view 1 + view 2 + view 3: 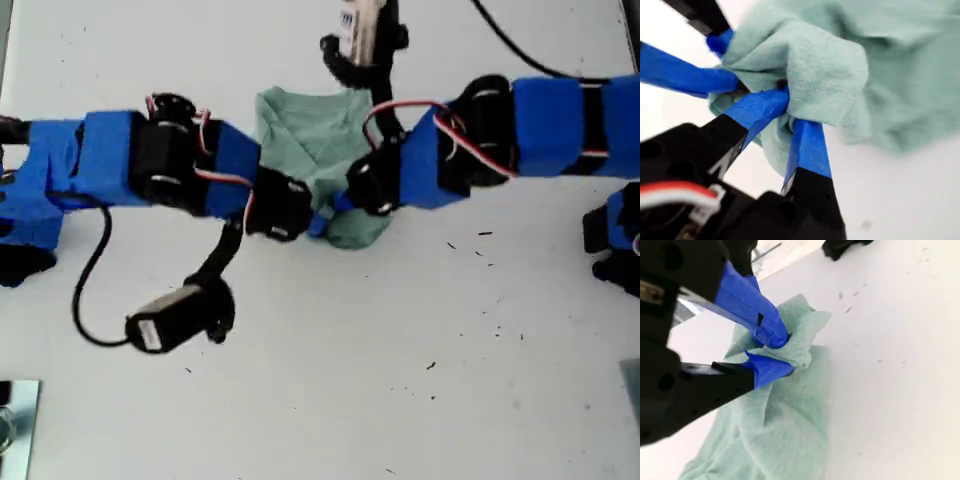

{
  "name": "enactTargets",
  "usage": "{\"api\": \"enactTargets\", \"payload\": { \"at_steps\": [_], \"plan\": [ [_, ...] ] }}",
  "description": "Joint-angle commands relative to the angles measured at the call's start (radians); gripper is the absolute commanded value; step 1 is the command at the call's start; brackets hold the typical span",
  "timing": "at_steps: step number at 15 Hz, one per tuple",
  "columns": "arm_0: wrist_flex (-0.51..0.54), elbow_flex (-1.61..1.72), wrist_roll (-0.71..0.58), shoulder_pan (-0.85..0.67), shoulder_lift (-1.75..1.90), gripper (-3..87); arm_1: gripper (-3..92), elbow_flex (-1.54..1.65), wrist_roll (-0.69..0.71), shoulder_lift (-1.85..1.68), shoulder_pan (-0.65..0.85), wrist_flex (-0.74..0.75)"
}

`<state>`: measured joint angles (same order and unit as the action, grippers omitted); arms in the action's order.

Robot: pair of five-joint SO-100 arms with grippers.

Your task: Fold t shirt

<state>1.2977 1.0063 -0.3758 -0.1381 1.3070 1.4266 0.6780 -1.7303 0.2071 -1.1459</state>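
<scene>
Both grippers bite the pale sage-green cotton t shirt — my first gripper and my second gripper each clamped on bunched cloth at the shirt's six-o'clock hem on the white table.

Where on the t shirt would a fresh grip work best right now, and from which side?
Probably the flat far edge of the t shirt, toward the exterior view's top, approached from above. That part lies spread on the white table, while the near end is bunched and already pinched by my first gripper and my second gripper, whose jaws are shut on folds.
</scene>
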Motion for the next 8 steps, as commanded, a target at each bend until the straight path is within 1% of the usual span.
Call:
{"api": "enactTargets", "payload": {
  "at_steps": [1, 2, 3, 4, 5, 6, 7, 8],
  "plan": [
    [-0.011, -0.008, -0.015, -0.112, 0.015, 0.0, 8.8, 0.11, 0.034, -0.132, 0.155, 0.107],
    [-0.005, -0.002, -0.009, -0.166, 0.054, 9.9, 20.8, 0.193, 0.02, -0.19, 0.219, 0.179],
    [0.0, 0.0, -0.025, -0.23, 0.103, 21.4, 19.4, 0.296, 0.014, -0.279, 0.288, 0.264],
    [0.002, 0.015, -0.04, -0.295, 0.176, 25.0, 18.0, 0.451, 0.0, -0.416, 0.347, 0.42],
    [-0.002, 0.055, -0.058, -0.359, 0.258, 25.5, 17.1, 0.592, 0.003, -0.555, 0.402, 0.514],
    [-0.002, 0.112, -0.063, -0.42, 0.334, 26.4, 16.5, 0.709, -0.026, -0.701, 0.454, 0.523],
    [-0.034, 0.216, -0.069, -0.474, 0.439, 26.4, 16.4, 0.775, -0.023, -0.822, 0.494, 0.46],
    [-0.106, 0.38, -0.077, -0.529, 0.574, 26.1, 16.4, 0.81, -0.009, -0.914, 0.52, 0.364]
  ]
}}
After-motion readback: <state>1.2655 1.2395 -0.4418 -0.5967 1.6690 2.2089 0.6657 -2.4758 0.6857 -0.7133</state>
